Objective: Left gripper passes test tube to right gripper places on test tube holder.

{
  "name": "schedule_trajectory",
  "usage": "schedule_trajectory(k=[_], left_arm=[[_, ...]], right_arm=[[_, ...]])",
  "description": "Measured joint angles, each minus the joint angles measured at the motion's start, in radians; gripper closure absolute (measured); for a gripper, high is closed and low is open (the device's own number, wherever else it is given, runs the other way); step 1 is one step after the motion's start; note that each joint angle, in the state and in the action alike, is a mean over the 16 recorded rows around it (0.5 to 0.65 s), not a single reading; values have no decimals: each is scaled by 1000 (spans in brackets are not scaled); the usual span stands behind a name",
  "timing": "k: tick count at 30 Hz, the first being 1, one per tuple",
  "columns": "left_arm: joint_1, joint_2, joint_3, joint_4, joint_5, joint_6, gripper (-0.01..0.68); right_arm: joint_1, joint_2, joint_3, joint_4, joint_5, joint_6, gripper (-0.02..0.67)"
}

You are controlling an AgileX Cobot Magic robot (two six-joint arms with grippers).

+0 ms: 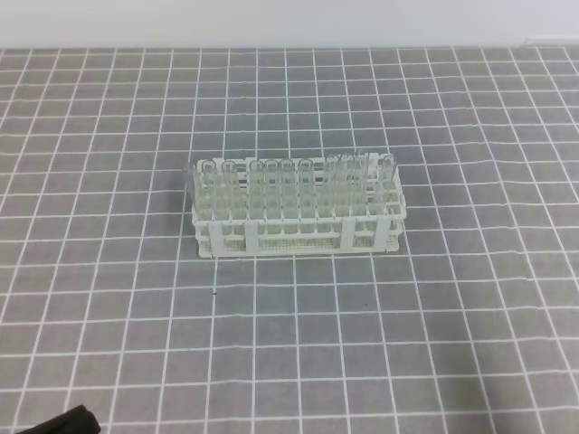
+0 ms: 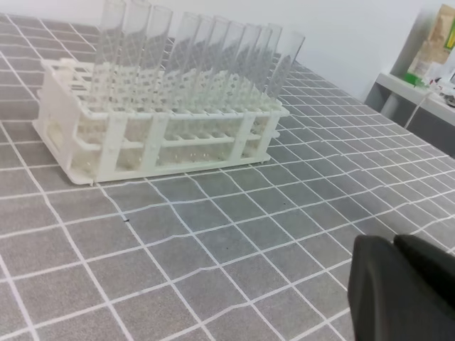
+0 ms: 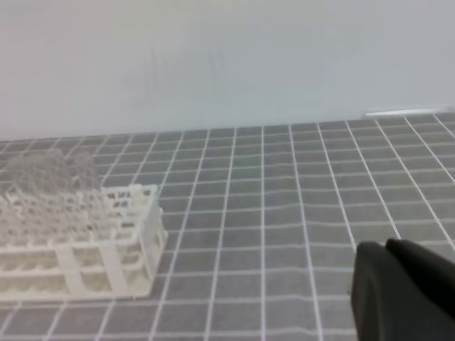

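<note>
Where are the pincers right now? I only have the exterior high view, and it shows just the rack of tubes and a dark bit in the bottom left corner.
Observer: The left wrist view shows the left pincer with its fingers together, holding nothing.
Operator: And the right one?
Observer: In the right wrist view the right pincer is shut and empty too. The test tube holder sits well off to the left in that view.
Operator: Is there anything around the table I can't see?
Observer: Yes. The left wrist view shows a white ledge beyond the table's far corner, with some packages on it.
</note>
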Motion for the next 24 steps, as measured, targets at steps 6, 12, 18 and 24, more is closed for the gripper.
schedule_trajectory(k=[6, 12, 18, 24], left_arm=[[0, 2, -2, 1, -1, 0, 673], [0, 0, -1, 2, 0, 0, 673], [0, 1, -2, 4, 2, 0, 673], [0, 1, -3, 4, 11, 0, 673]], right_arm=[[-112, -187, 61, 5, 150, -18, 662], [-148, -266, 90, 22, 210, -57, 662], [-151, -269, 113, 0, 219, -59, 662], [-151, -269, 133, -60, 234, -26, 662]])
